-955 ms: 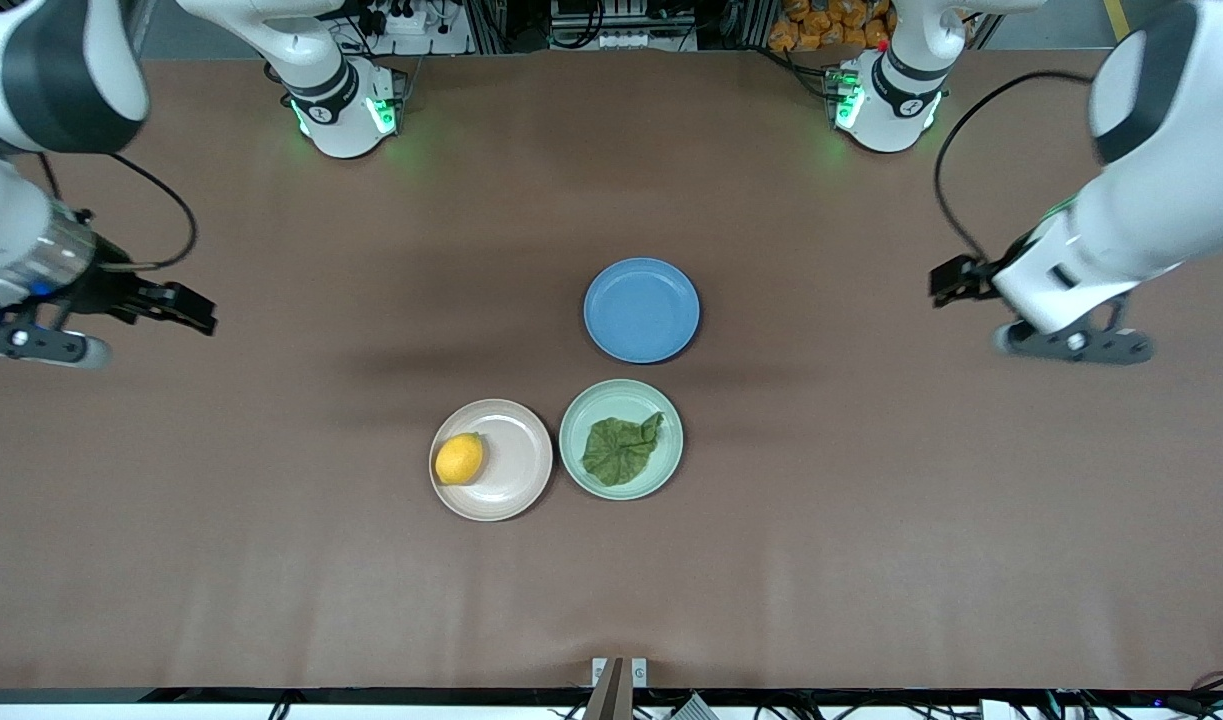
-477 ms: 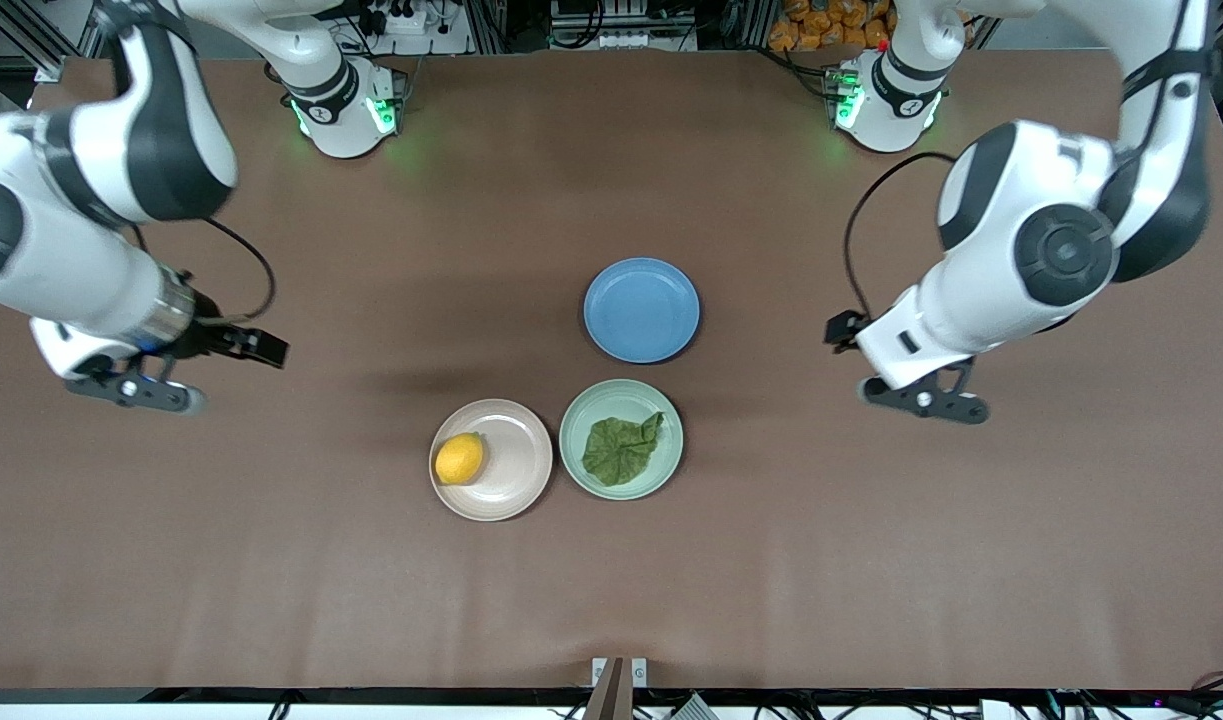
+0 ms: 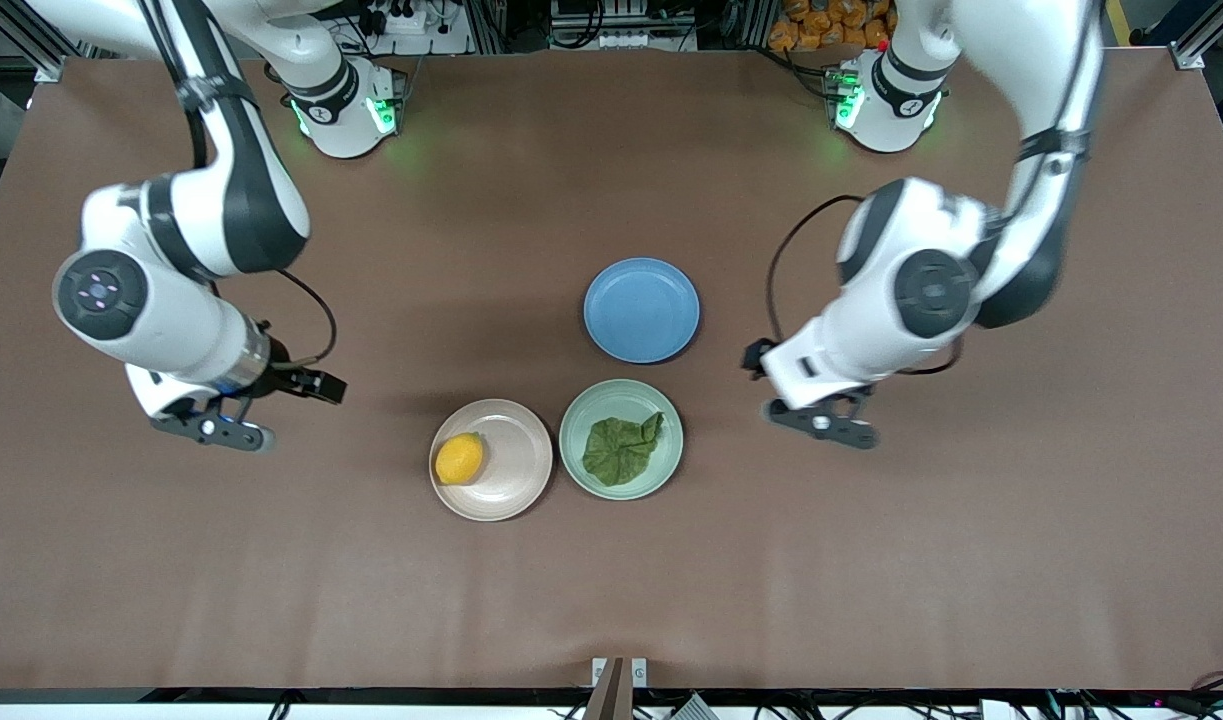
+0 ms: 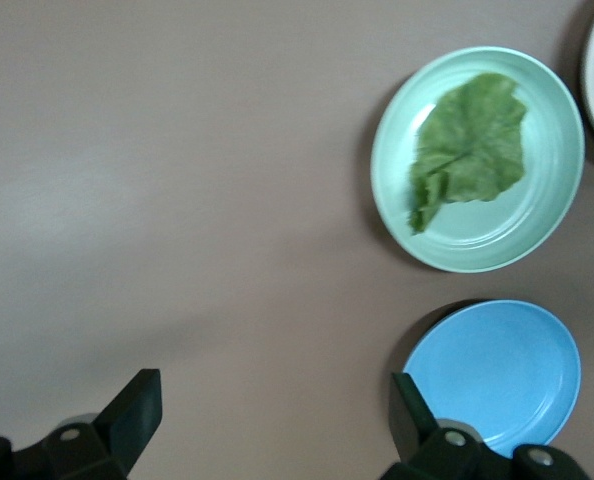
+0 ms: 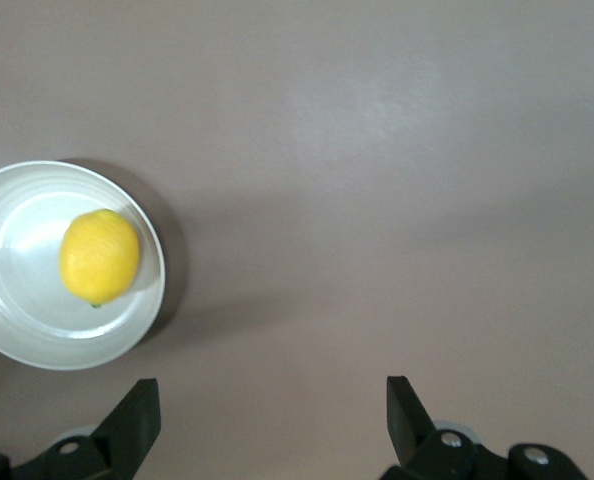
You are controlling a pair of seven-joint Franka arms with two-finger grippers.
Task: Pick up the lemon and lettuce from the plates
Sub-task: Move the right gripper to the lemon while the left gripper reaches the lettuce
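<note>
The yellow lemon lies on the beige-pink plate. Beside it, toward the left arm's end, the wrinkled green lettuce lies on the mint plate. My right gripper hangs open over bare table, toward the right arm's end from the lemon's plate. My left gripper hangs open over bare table beside the mint plate. The right wrist view shows the lemon on its plate, clear of the right gripper. The left wrist view shows the lettuce on its plate, clear of the left gripper.
An empty blue plate sits farther from the front camera than the two plates, close to the mint one; it also shows in the left wrist view as the blue plate. Brown table stretches on all sides.
Both arms have swung in from the table's ends toward the plates and come lower. Both grippers stayed open. The lemon, lettuce and plates have not moved.
</note>
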